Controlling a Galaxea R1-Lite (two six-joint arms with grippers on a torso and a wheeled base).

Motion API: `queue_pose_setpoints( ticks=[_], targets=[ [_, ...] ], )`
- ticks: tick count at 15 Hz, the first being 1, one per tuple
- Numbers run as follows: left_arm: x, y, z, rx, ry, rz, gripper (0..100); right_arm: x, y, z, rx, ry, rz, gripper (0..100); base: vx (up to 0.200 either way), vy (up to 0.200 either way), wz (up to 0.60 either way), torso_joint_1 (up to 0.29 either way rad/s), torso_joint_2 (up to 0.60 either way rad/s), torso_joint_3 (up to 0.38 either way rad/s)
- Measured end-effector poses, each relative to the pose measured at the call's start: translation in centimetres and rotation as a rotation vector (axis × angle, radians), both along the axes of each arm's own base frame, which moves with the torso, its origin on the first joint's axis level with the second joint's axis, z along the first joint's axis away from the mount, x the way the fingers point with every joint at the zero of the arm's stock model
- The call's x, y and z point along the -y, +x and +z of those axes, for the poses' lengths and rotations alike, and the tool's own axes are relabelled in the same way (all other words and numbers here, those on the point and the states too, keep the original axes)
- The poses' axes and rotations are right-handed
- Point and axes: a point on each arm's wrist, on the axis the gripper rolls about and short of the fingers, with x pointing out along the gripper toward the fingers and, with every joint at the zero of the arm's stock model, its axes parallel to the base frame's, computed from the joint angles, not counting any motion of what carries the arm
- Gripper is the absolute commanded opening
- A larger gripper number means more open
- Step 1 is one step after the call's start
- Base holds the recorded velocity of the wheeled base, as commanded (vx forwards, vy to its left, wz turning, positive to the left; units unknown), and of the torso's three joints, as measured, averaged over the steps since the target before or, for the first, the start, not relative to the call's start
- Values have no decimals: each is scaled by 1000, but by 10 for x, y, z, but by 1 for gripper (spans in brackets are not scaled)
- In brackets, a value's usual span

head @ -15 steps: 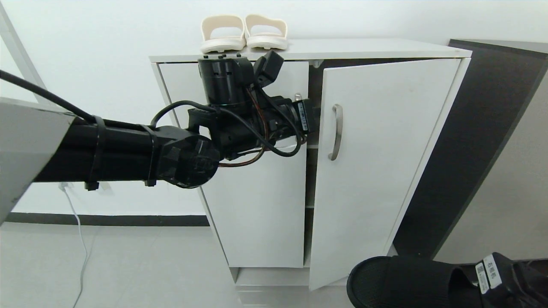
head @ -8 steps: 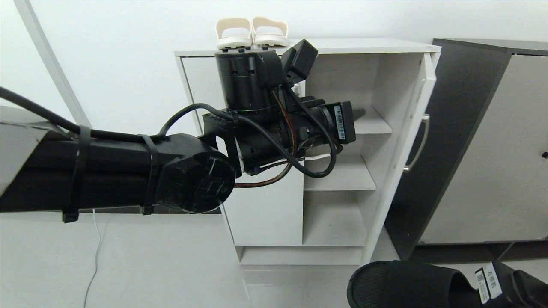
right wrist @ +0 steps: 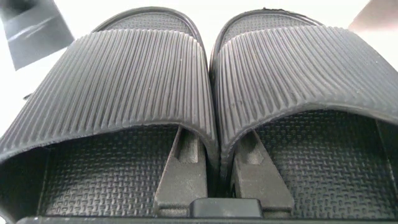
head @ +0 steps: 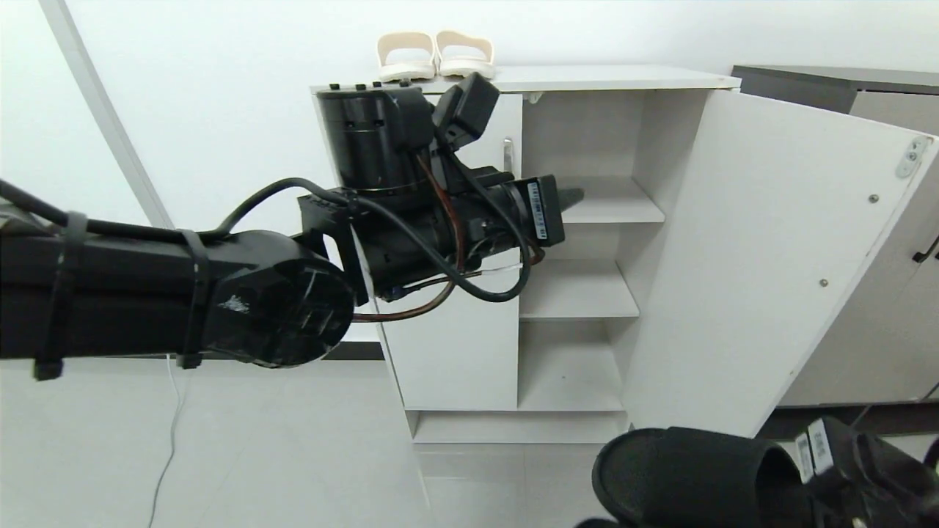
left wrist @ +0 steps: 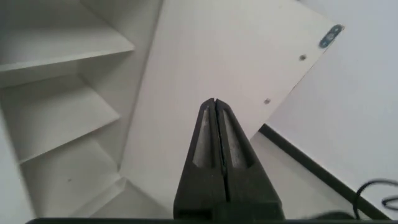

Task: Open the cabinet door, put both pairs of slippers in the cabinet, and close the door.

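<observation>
Loading step: the right gripper [right wrist: 219, 179] is clamping the black ribbed rubber slippers [right wrist: 143, 81], low and near, outside the white laminate cabinet [head: 601, 77].
The left gripper [left wrist: 214, 143], fingers together and empty, is hovering at the open compartment; the flat white door [head: 763, 257] is standing wide; next, likely, lifting the pair onto a bare shelf [head: 576, 290]; 2 cream foam slippers [head: 436, 55] are waiting on top; the black pair is running off the head view's lower edge.

Two cream slippers [head: 436, 56] sit at the back edge of the white cabinet's [head: 601, 76] top, and two black slippers [right wrist: 124, 81] make a second pair. That one cabinet has one open door [head: 763, 257], one shut door [head: 447, 352] and two inner shelves [head: 579, 290]. One dark cabinet [head: 799, 76] stands beside it.
</observation>
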Motion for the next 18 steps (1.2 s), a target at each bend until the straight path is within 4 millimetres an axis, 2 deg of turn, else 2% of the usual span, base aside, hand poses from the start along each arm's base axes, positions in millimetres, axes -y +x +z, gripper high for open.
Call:
queue_pose_setpoints(
  ticks=[4,6,9,13,16,18],
  targets=[
    [-53,-15,-3,36,78,209,0,-17,45,13,35,63,-381,0,0,0,0,0,0,0],
    [-81,-37,-1,49,102,322,0,-31,71,18,86,90,-590,0,0,0,0,0,0,0],
    [-121,-77,5,57,109,470,0,-54,105,17,112,128,-798,0,0,0,0,0,0,0],
    [-176,-136,-3,39,150,680,0,-80,140,5,169,156,-929,0,0,0,0,0,0,0],
    [-216,-181,-25,17,179,879,0,-102,165,2,207,175,-985,0,0,0,0,0,0,0],
    [-235,-209,-49,5,197,1030,0,-111,177,-6,213,164,-1005,0,0,0,0,0,0,0]
  ],
)
